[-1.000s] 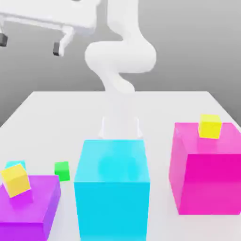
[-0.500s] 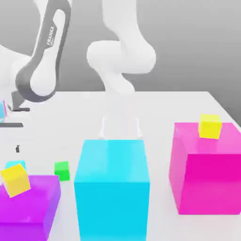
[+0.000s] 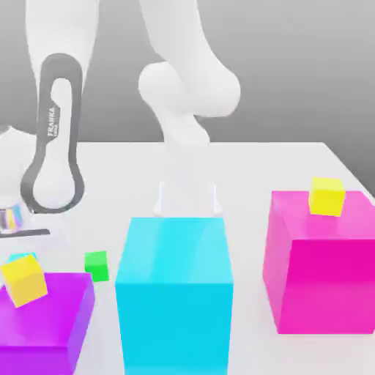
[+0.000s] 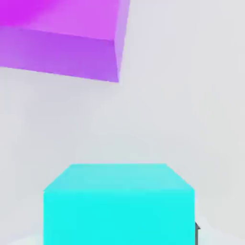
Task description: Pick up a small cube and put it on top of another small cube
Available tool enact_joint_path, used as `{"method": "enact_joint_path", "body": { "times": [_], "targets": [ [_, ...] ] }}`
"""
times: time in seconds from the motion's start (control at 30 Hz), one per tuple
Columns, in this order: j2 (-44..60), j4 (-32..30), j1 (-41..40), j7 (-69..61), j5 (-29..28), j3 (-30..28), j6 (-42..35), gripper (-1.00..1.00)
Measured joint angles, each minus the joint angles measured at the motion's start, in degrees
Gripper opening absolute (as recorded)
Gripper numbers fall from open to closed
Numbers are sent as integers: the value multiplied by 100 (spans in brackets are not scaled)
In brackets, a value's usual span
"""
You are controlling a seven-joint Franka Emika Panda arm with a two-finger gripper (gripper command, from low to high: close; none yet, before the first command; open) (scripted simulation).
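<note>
White tabletop holds three big blocks, four small cubes; hand's grip state I cannot tell.

White rounded arm links, grey inset panel (lettered FRANKA)

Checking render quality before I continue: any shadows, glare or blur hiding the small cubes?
Exterior view: even light, soft edges; the yellow cube on the purple block casts a faint shadow, the green cube reads clearly. Hand view: the cyan cube is flat-lit, no glare.
</note>
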Motion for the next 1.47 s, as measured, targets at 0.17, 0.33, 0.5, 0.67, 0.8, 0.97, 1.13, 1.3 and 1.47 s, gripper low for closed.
{"method": "enact_joint_path", "body": {
  "times": [0.17,0.33,0.5,0.67,0.8,0.97,1.13,1.3,1.47],
  "targets": [
    [-629,21,525,956,-1120,-384,-691,-100],
    [-1104,482,850,2235,-1545,-398,-1467,-100],
    [-1749,679,1704,3666,-1801,-23,-2135,-100],
    [-2405,682,2401,5072,-1750,628,-2754,-100],
    [-2901,663,2897,6145,-1598,1346,-3239,-100],
    [-3498,636,3523,7439,-1335,2290,-3837,-100],
    [-4088,610,4131,8692,-1016,3251,-4435,-100],
    [-4231,316,4451,9387,-774,3849,-4277,-100],
    [-4069,59,4453,9415,-746,3940,-3857,100]
  ]
}}
